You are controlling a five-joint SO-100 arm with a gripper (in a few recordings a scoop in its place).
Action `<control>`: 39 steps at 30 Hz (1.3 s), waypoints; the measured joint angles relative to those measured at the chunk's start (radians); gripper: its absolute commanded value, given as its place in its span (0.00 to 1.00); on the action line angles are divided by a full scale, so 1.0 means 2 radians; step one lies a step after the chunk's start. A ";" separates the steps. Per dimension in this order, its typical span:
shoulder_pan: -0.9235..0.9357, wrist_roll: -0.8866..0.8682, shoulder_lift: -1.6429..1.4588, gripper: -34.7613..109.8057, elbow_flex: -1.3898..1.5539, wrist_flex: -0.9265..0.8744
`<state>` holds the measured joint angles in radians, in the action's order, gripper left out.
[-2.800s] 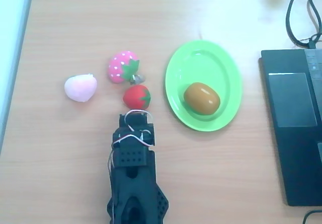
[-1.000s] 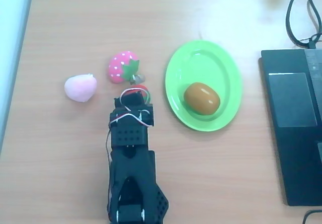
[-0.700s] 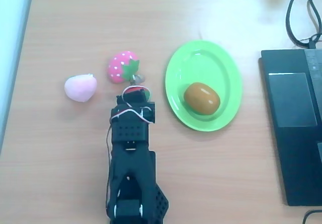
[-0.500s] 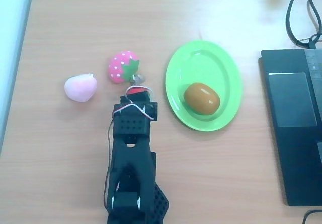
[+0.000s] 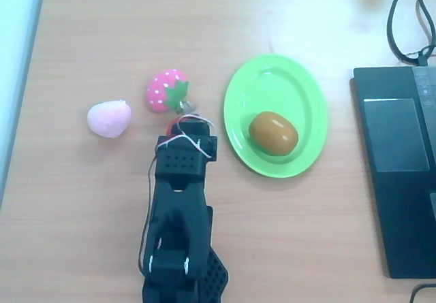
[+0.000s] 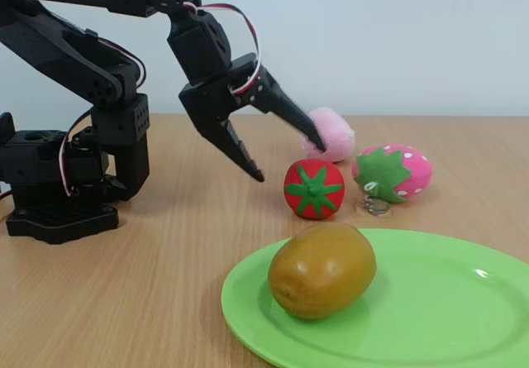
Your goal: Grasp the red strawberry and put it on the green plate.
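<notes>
I have the pincer (image 6: 289, 153) spread wide, with nothing between its fingers. In the fixed view it hangs tilted downward above the bench (image 6: 165, 244), one finger reaching toward the pale pink peach-like lump (image 6: 329, 140) and the other pointing down just left of the red strawberry (image 6: 314, 188). From here the tips look clear of the fruit, though I cannot tell exactly how close they are.

The red strawberry sits on the bench with its green leafy top facing the fixed camera. In the overhead view I see only a sliver of its red (image 5: 174, 124) poking out past the arm's black wrist block (image 5: 185, 156), which covers most of it. The pink strawberry with white dots (image 5: 165, 90) lies just beyond it on the far side, with a small metal ring (image 6: 374, 206) beside its leaves; the pale pink lump (image 5: 109, 119) rests farther left, apart from both.

The green plate (image 5: 300, 95) lies to the right of the red strawberry in the overhead view, near it but not touching. A brown egg-shaped fruit (image 5: 273, 133) rests on the plate, a little toward its near end. At the right edge of the overhead view I see a dark laptop (image 5: 398, 167) and some black cables (image 5: 409, 17).
</notes>
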<state>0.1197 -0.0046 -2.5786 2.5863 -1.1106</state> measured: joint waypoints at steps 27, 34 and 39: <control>-0.008 -0.021 0.215 0.58 -0.077 0.035; -0.015 0.004 0.216 0.56 -0.081 0.057; -0.025 0.029 0.218 0.53 -0.081 0.061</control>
<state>0.0706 0.0537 -2.1430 2.4237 -0.9879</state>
